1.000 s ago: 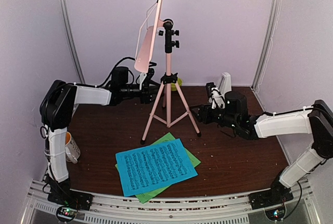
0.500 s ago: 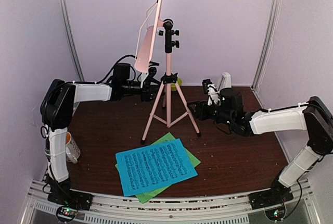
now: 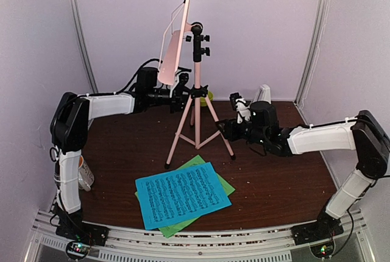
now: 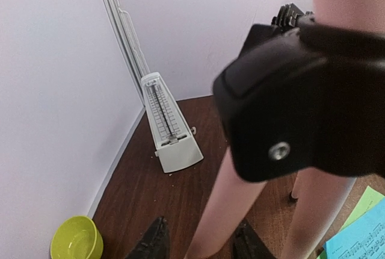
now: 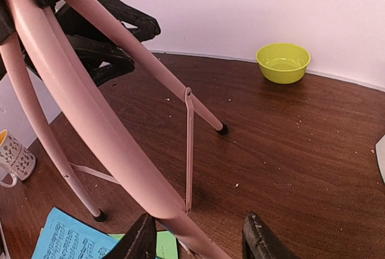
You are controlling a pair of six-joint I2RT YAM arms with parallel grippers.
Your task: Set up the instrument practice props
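Risks toppling the upright pink perforated music stand on tripod legs point(image 3: 197, 116), centre of the frame, through uneven tugging by left gripper point(image 4: 203, 244) and right gripper point(image 5: 201, 238), both spread astride legs, pinching nothing.

My left arm point(image 3: 106, 105) reaches far and toward the middle, held up high. My left gripper point(image 4: 201, 248) has its fingers a little apart. My right arm point(image 3: 317, 139) stretches to the left, well above the table. My right gripper point(image 5: 200, 241) has its fingers spread.
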